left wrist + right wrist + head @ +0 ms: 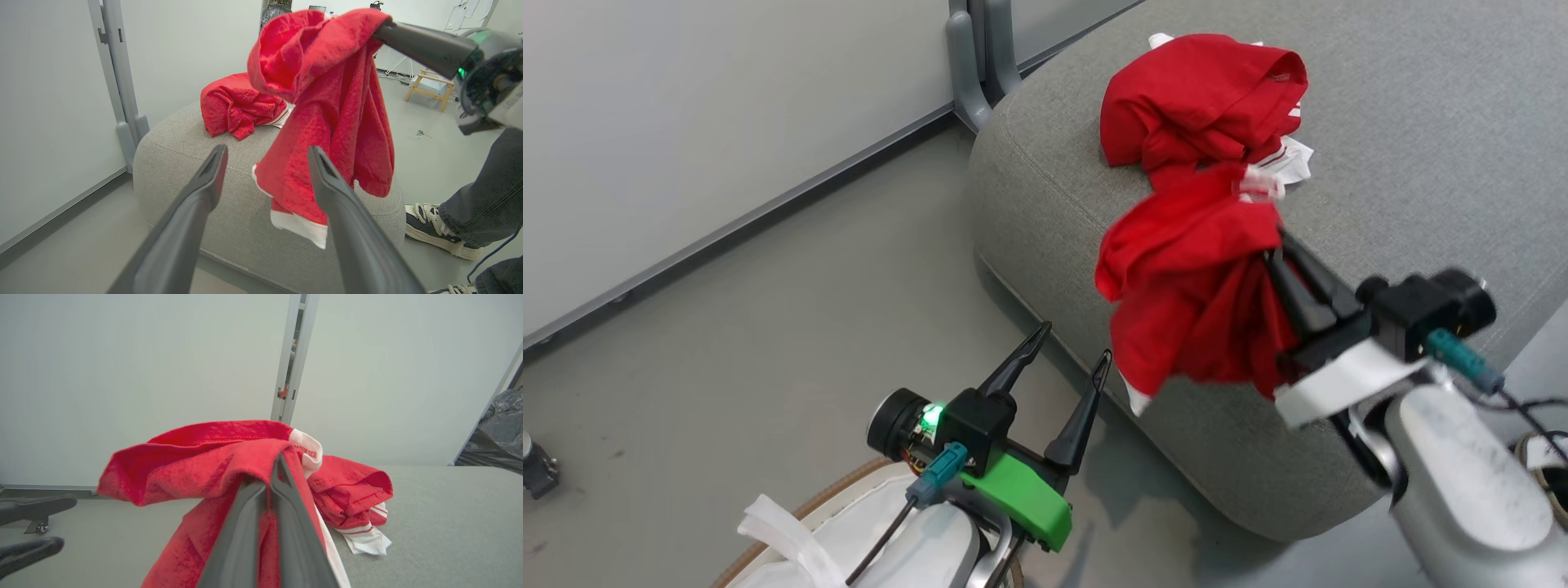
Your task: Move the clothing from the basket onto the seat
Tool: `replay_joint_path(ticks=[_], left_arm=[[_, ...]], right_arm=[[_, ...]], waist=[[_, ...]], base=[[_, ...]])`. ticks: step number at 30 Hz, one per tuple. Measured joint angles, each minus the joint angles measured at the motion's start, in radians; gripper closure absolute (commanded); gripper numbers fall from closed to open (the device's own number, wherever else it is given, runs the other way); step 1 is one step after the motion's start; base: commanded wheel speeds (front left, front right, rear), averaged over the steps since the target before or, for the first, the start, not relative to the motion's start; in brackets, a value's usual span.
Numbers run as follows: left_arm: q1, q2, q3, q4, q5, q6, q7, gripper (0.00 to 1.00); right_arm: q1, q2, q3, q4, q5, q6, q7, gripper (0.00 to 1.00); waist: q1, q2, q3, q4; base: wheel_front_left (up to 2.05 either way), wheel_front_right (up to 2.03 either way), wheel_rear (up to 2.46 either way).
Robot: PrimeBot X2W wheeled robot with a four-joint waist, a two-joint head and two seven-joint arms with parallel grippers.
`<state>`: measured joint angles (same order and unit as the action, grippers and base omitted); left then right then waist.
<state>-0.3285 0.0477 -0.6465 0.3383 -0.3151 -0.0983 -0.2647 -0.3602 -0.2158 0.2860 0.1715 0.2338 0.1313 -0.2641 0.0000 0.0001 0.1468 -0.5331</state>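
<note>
The right end effector [1282, 249] is clenched on a soft bright red fabric garment with a white hem band [1184, 278], pinching a bunch of cloth at its very fingertips. In the head view the garment hangs at about 3 o'clock from centre, above the near edge of the large grey upholstered sofa cushion [1421, 122]. Its low white corner dangles past the rounded side of that seat, not over its top.

The step in hand looks like the placing. To do it well, I would carry the load further toward 1 o'clock, until the whole drape is over the flat top. Then lower it so the fabric takes its own weight on the cushion, and only then let the fingers part. Let go from here, the hanging tail would likely drag the garment down to the floor.

A second crumpled red garment with white striped trim [1201, 98] already lies on the seat at 1 o'clock, close to the held one, so a landing spot just beside it would suit.

The held cloth is limp and deeply folded, with a white patch near the pinch.

The left end effector [1076, 339] stands released and empty at 6 o'clock, above the white plastic laundry basket with a brown woven-look rim [792, 518] at 7 o'clock.
</note>
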Motion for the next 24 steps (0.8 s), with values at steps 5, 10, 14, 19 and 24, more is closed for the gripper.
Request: replay_joint_path(ticks=[5,10,14,19,24], left_arm=[[0.001,0.000,0.010,0.014,0.019,-0.007,0.000,0.00],[-0.005,0.000,0.020,0.023,0.037,-0.015,0.000,0.00],[-0.031,0.000,0.022,0.021,0.058,-0.020,0.000,0.00],[-0.058,0.000,0.031,0.010,0.078,-0.025,0.000,0.00],[-0.084,0.005,0.035,0.010,0.097,-0.026,0.000,0.00]], right_arm=[[-0.252,-0.138,0.074,0.007,-0.007,0.000,0.000,1.00],[-0.466,-0.229,0.092,0.055,-0.037,0.000,0.000,1.00],[-0.583,-0.295,0.067,0.156,-0.069,0.000,0.000,1.00],[-0.683,-0.335,-0.025,0.293,-0.089,0.000,0.000,1.00],[-0.704,-0.353,-0.125,0.422,-0.144,0.000,0.000,1.00]], waist=[[0.0000,0.0000,0.038,0.006],[0.0001,0.0000,0.067,0.038],[0.0001,0.0000,0.095,0.074],[0.0001,0.0000,0.144,0.124],[0.0001,0.0000,0.204,0.171]], base=[[0.00,0.00,0.00],[0.00,0.00,0.00],[0.00,0.00,0.00],[0.00,0.00,0.00],[0.00,0.00,0.00]])
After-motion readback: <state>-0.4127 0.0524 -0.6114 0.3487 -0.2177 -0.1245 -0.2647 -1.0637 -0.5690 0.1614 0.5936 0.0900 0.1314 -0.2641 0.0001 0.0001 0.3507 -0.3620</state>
